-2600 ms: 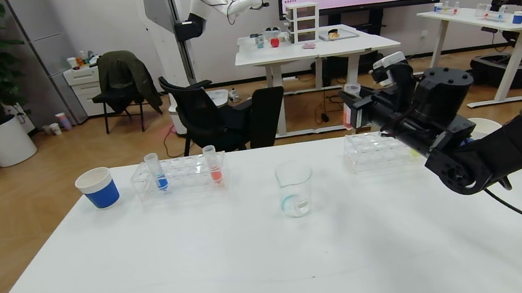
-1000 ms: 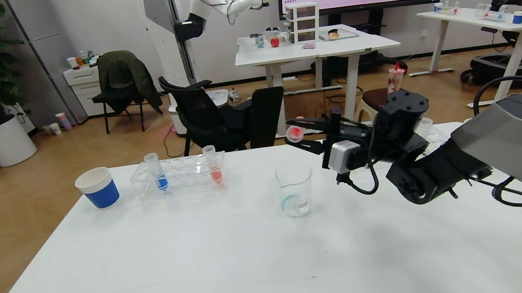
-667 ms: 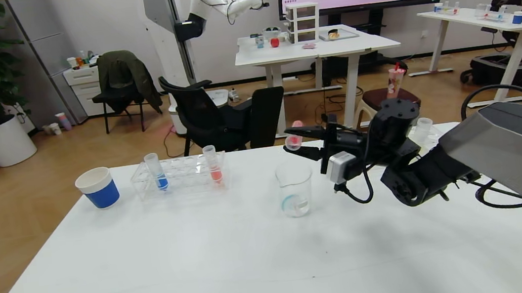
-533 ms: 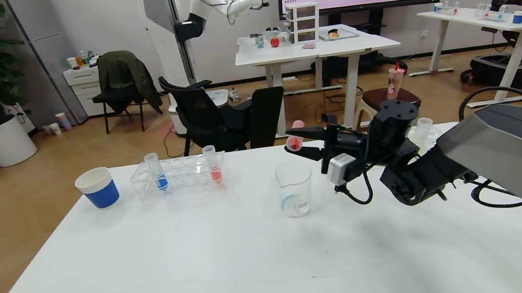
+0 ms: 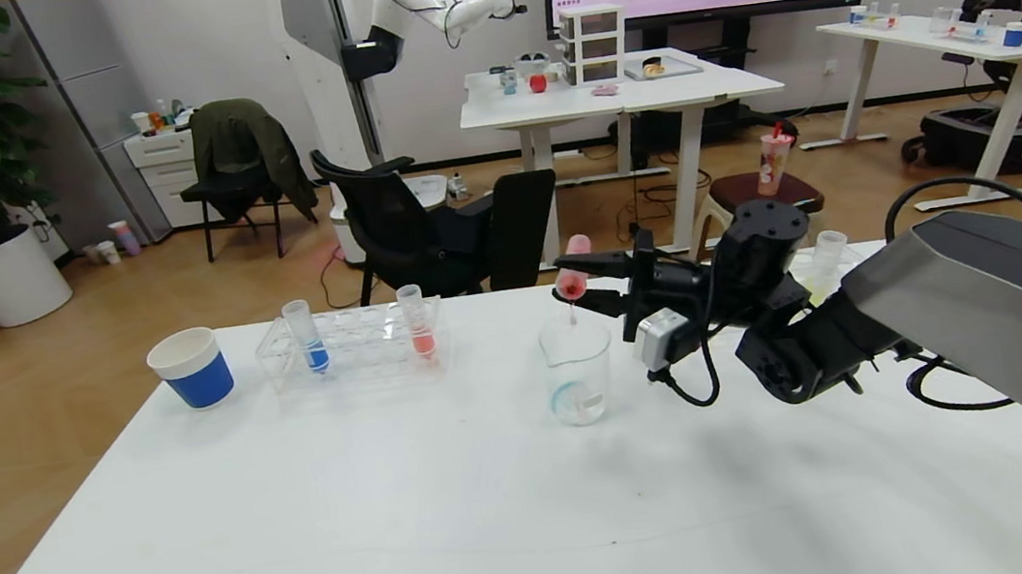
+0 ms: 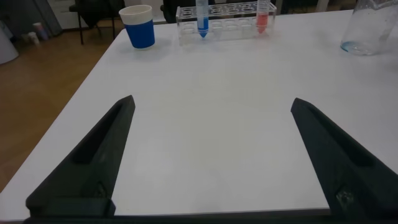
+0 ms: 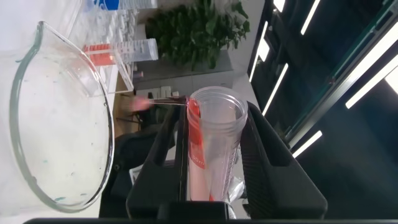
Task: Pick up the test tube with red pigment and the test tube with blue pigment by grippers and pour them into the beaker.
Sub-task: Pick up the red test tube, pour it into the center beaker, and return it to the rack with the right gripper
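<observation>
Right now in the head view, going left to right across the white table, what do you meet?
Blue-banded paper cup → test tube with blue pigment → racked red test tube → beaker → right tool, tipping another red tube over the beaker.

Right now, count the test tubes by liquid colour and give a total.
Red: 2, rack red tube, held red tube in right gripper
Blue: 1, blue tube
Liquid hidden: 1, far tube
Total: 4
Left gripper idle, open.

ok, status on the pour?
Right gripper shut on red test tube, tipped over beaker. Left gripper open, idle. Blue test tube racked. Nothing blocking.
</observation>
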